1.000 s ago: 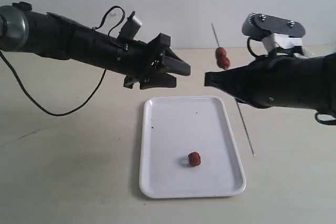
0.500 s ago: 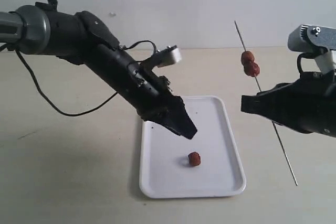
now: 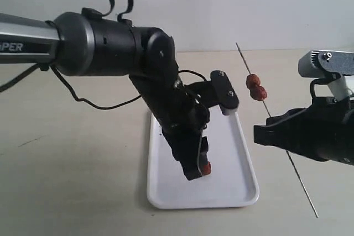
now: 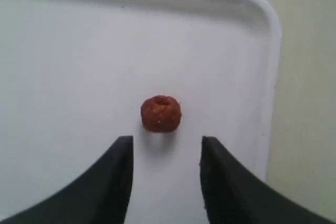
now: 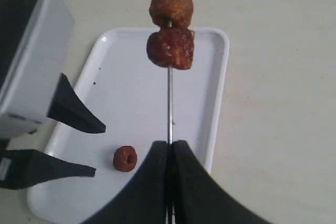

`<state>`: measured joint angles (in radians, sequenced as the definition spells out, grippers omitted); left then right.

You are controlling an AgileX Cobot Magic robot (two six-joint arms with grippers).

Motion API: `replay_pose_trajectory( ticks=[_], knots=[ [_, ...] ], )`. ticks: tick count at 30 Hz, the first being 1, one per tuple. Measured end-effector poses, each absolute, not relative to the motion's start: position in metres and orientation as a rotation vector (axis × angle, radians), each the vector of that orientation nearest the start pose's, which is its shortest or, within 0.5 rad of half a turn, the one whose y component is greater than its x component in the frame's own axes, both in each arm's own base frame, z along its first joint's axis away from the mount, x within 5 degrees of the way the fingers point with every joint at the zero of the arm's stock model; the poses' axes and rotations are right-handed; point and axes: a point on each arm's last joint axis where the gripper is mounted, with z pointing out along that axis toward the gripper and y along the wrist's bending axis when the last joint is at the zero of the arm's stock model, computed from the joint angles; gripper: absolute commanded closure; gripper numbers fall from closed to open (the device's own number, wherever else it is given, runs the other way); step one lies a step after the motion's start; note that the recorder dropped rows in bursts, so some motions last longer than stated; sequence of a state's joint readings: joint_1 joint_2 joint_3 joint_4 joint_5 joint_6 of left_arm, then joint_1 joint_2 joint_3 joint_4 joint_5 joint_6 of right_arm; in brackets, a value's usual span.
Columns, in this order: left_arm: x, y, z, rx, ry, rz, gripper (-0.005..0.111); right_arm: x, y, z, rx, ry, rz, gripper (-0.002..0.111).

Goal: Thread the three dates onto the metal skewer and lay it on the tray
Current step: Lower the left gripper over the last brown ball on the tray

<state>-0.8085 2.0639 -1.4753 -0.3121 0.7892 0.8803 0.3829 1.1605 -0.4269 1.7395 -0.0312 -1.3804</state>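
Left pincer (image 4: 166,141) near the loose date (image 4: 161,114)
Jaws apart, just short of the date at frame centre; right pincer (image 5: 169,146) clamped on the skewer (image 5: 169,103)

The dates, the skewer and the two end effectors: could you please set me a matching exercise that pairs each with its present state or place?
Column one:
1. loose date
2. two threaded dates
3. left end effector
4. right end effector

Column two:
A. shut on the metal skewer
B. lying on the white tray
C. open, low over the tray, touching nothing
D. up in the air, pierced by the rod

Pairs: 1-B, 2-D, 3-C, 4-A.
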Motion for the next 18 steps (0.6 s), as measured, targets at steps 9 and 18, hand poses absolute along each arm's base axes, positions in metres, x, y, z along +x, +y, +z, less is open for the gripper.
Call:
replay_pose_trajectory(
  ticks=[9, 18],
  knots=[
    [0.278, -0.329, 0.156, 1.977, 2.004, -0.263, 0.065, 0.192, 0.067, 0.202, -0.004, 2.263, 0.258, 0.108],
    [0.284, -0.333, 0.134, 1.987, 1.981, -0.239, 0.065, 0.185, 0.062, 0.191, -0.004, 2.300, 0.211, 0.108]
  ],
)
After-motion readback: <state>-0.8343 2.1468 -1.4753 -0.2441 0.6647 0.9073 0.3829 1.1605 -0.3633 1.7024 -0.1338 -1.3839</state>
